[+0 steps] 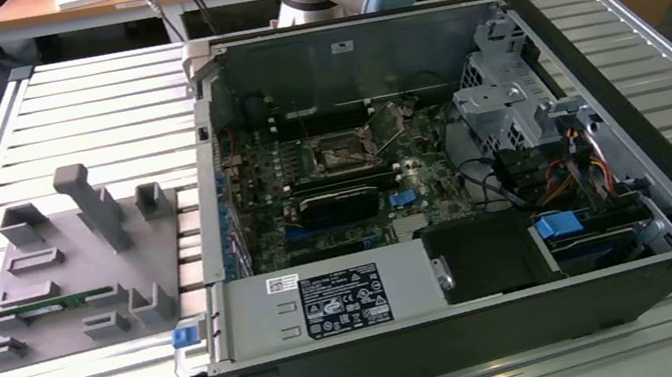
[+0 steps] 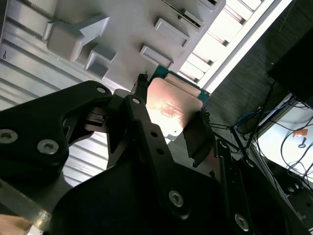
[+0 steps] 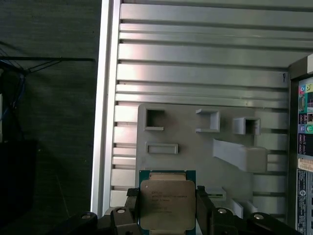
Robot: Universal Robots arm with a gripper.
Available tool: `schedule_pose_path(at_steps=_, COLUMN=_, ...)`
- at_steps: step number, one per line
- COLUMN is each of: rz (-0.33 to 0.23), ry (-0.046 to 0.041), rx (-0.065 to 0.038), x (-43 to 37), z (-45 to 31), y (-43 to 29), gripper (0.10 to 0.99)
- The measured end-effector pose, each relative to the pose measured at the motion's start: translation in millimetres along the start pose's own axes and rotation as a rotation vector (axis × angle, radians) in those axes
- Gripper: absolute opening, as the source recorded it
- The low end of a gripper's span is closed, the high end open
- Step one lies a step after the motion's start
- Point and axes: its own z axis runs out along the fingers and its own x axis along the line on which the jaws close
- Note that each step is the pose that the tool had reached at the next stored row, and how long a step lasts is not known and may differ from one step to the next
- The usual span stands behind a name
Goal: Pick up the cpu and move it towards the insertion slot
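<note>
The black two-finger gripper (image 3: 167, 212) is clamped on the small square cpu with the shiny silver lid and green rim (image 3: 167, 198) - one finger (image 3: 131, 209) on each of two opposite edges, as both wrist views show. The chip sits flat between them, lid facing the first wrist camera. It hangs off to the side of the grey plastic tray with the raised blocks and recesses (image 3: 195, 149). It looks lifted clear of the tray.

In the exterior view that tray (image 1: 55, 284) lies on the slatted aluminium table (image 1: 92, 96), on the exterior view's left, with a narrow green memory stick (image 1: 51, 307) in one of its slots. Just beside it is the open black computer case (image 1: 468, 335). The insertion slot (image 1: 342, 154) - a small dark square socket with a silver frame - sits on the motherboard inside, well apart from the tray.
</note>
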Motion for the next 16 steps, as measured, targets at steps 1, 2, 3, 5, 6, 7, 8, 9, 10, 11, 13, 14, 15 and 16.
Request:
schedule_pose_path(at_steps=1, rz=0.0, ry=0.0, rx=0.0, x=0.0, z=-0.7, y=0.1, gripper=0.541)
schedule_pose_path(at_steps=2, rz=0.0, ry=-0.0001, rx=0.0, x=0.0, z=-1.4, y=0.1, gripper=0.541)
schedule_pose_path(at_steps=3, rz=0.0, ry=-0.0001, rx=0.0, x=0.0, z=-2.2, y=0.1, gripper=0.541)
schedule_pose_path(at_steps=5, rz=0.0, ry=0.0, rx=0.0, x=0.0, z=-4.2, y=0.2, gripper=0.541)
schedule_pose_path(at_steps=6, rz=0.0, ry=-0.0001, rx=0.0, x=0.0, z=-5.2, y=0.3, gripper=0.541)
schedule_pose_path(at_steps=7, rz=0.0, ry=-0.0001, rx=0.0, x=0.0, z=-6.2, y=0.3, gripper=0.541)
schedule_pose_path(at_steps=8, rz=0.0, ry=-0.0001, rx=0.0, x=0.0, z=-7.4, y=0.4, gripper=0.541)
schedule_pose_path(at_steps=9, rz=0.0, ry=0.0, rx=0.0, x=0.0, z=-8.5, y=0.4, gripper=0.541)
schedule_pose_path(at_steps=10, rz=0.0, ry=0.0, rx=0.0, x=0.0, z=-9.8, y=0.5, gripper=0.541)
schedule_pose_path(at_steps=11, rz=0.0, ry=-0.0001, rx=0.0, x=0.0, z=-11.0, y=0.5, gripper=0.541)
schedule_pose_path(at_steps=13, rz=0.0, ry=0.0, rx=0.0, x=0.0, z=-13.3, y=0.6, gripper=0.541)
schedule_pose_path(at_steps=14, rz=0.0, ry=-0.0001, rx=0.0, x=0.0, z=-14.3, y=0.7, gripper=0.541)
schedule_pose_path(at_steps=15, rz=0.0, ry=-0.0001, rx=0.0, x=0.0, z=-15.3, y=0.7, gripper=0.541)
schedule_pose_path(at_steps=16, rz=0.0, ry=0.0, rx=0.0, x=0.0, z=-16.4, y=0.8, gripper=0.541)
